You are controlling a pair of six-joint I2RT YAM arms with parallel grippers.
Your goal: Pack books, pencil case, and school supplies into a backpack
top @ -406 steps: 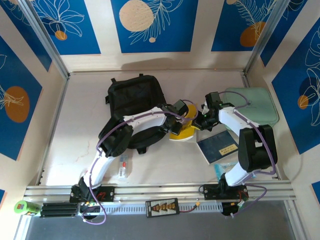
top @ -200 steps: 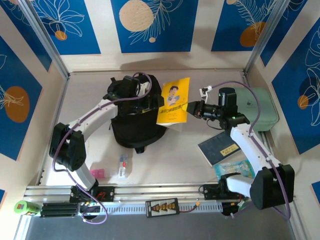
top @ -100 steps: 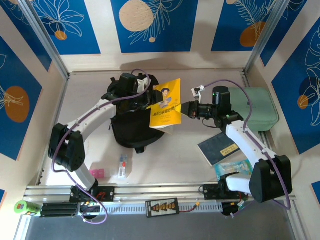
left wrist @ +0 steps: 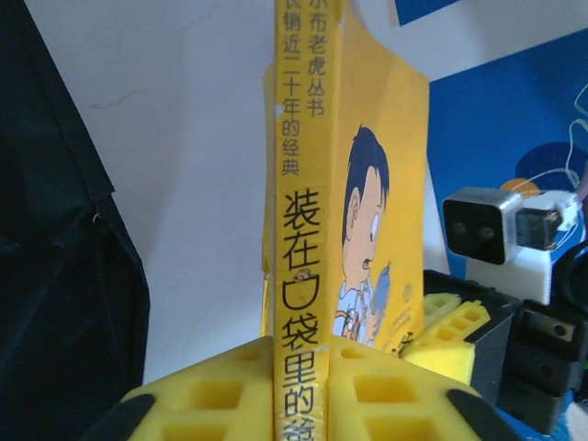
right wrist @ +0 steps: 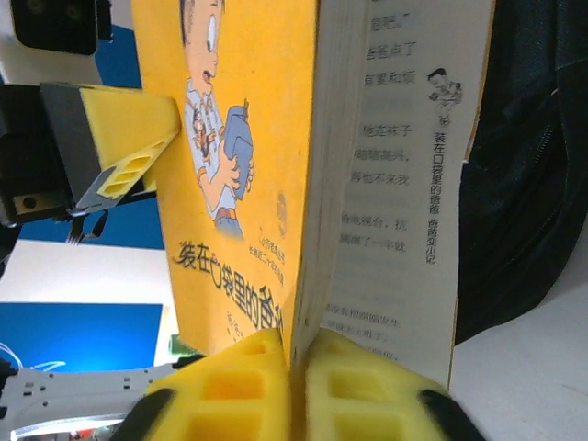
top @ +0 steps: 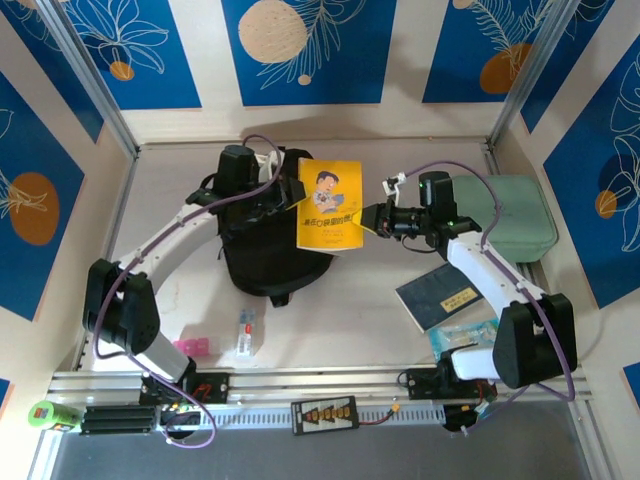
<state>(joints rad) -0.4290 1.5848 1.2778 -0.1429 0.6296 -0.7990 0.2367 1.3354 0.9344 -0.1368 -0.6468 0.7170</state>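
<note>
From above, the yellow book hangs in the air, cover up, its long axis running far to near, pinched from both sides: the left gripper on its left edge, the right gripper on its right edge. The black backpack lies just left of and below the book, whose left edge overlaps the bag's right side, so the move ahead looks like a short carry to the left and down. The left arm, reaching across the bag, is the nearer one. I cannot tell whether the bag's mouth is open. A dark blue book waits on the table, near right. On the left wrist camera, the left gripper has both yellow pads pressed together on the spine of the yellow book, with the backpack dark along the left. On the right wrist camera, the right gripper is clamped on the page edge of the yellow book, one leaf flaring loose beside it and the backpack behind.
</note>
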